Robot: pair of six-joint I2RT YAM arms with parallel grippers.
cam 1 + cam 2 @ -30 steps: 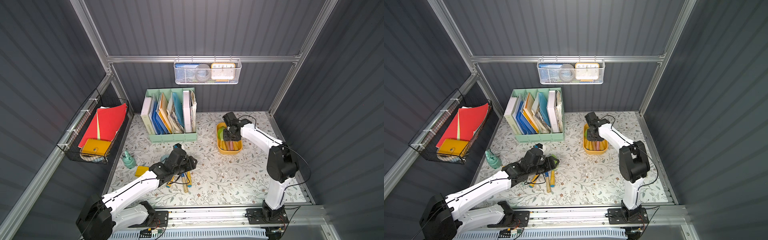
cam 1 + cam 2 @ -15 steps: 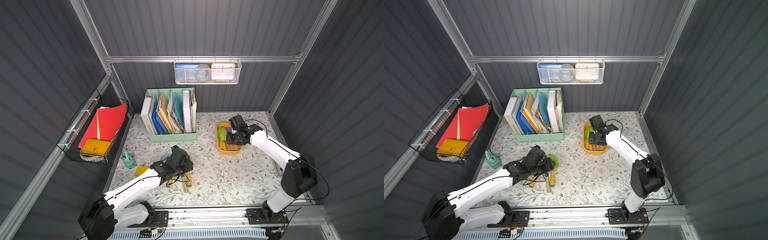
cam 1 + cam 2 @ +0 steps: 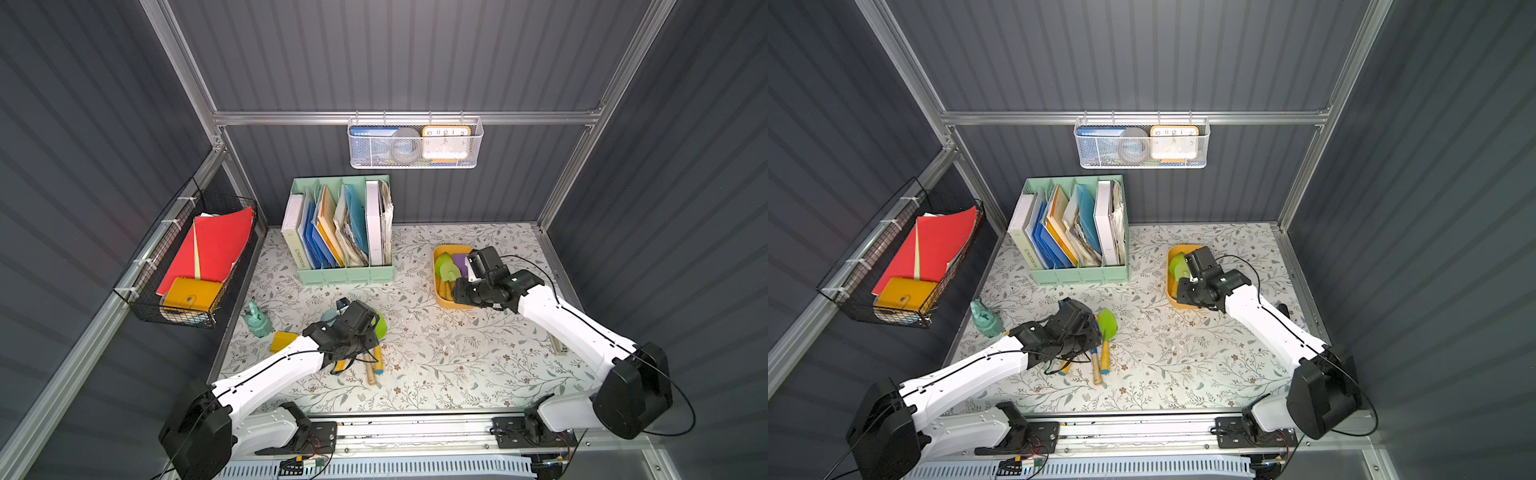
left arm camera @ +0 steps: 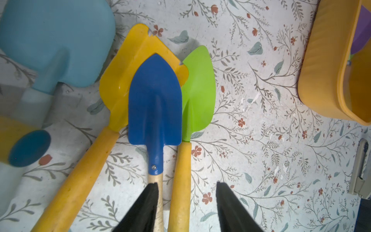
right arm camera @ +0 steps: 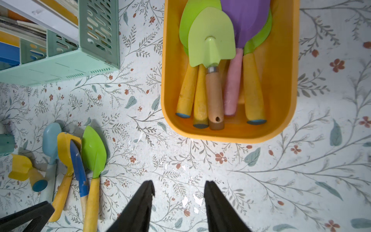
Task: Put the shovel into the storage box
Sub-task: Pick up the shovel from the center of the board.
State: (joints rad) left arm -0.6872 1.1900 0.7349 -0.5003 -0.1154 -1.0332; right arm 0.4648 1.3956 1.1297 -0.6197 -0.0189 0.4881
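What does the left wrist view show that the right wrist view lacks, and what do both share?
Left wrist only: the left gripper open astride the handle of the green shovel. Right wrist only: the right gripper open above the mat, the mint file holder, shovel handles inside the storage box. Both: the blue shovel, yellow shovel, green shovel, storage box.
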